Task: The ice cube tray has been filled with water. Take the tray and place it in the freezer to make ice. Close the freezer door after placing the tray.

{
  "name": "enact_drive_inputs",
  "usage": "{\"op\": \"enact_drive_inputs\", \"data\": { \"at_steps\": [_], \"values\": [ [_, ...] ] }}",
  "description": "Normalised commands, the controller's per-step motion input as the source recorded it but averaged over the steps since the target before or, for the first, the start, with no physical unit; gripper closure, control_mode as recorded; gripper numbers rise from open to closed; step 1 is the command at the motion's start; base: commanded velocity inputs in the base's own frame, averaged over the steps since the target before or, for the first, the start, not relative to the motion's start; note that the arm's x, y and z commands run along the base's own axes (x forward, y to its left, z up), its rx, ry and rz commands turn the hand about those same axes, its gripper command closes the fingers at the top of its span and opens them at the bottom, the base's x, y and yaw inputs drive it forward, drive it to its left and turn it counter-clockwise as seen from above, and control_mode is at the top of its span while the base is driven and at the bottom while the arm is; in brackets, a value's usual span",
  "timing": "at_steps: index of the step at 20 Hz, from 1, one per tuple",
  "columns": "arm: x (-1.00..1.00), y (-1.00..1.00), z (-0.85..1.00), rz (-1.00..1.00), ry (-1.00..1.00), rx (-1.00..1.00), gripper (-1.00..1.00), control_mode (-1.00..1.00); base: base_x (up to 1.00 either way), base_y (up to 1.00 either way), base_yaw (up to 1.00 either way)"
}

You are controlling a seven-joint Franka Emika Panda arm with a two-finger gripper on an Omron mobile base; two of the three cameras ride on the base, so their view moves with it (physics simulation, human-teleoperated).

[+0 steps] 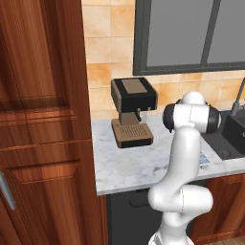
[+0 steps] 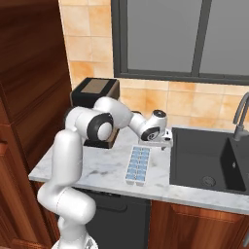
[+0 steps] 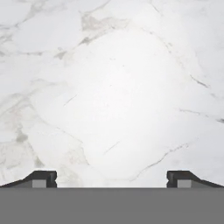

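The ice cube tray lay on the marble counter, close to its front edge and just beside the black sink, its long axis running front to back. In the right base view the gripper hung just past the tray's far end, so the tray lay at about seven o'clock from the hand. In the hand view the two finger tips stood wide apart over bare marble with nothing between them; the hand held nothing. Pale blue water showed across the cells.

The coming move probably turned on drawing the hand back toward the counter's front edge until the tray sat between the fingers, which should close across its short width. Whether they were already turned that way was hard to judge.

The coffee machine stood at about nine o'clock from the hand, behind the arm's elbow. The faucet rose at three o'clock, well apart. Nothing lay between hand and tray.
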Motion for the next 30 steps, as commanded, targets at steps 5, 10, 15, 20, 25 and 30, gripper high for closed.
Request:
{"op": "enact_drive_inputs", "data": {
  "at_steps": [5,10,15,20,25,30],
  "values": [
    [-0.71,0.0,-0.29,0.0,0.02,-0.01,-1.0,-1.0,0.0,0.0,0.0],
    [-0.71,0.0,-0.22,0.0,0.05,0.0,-1.0,-1.0,0.0,0.0,0.0],
    [-0.7,0.0,-0.16,0.0,0.05,0.0,-1.0,-1.0,0.0,0.0,0.0],
    [-0.43,0.0,-0.08,0.0,0.06,0.0,-1.0,-1.0,0.0,0.0,0.0],
    [-0.02,0.05,0.11,0.0,-0.09,-0.01,-1.0,-1.0,0.0,0.0,0.0],
    [0.0,0.04,0.35,-0.02,-0.18,0.0,-1.0,-1.0,0.0,0.0,0.0]
  ]
}}
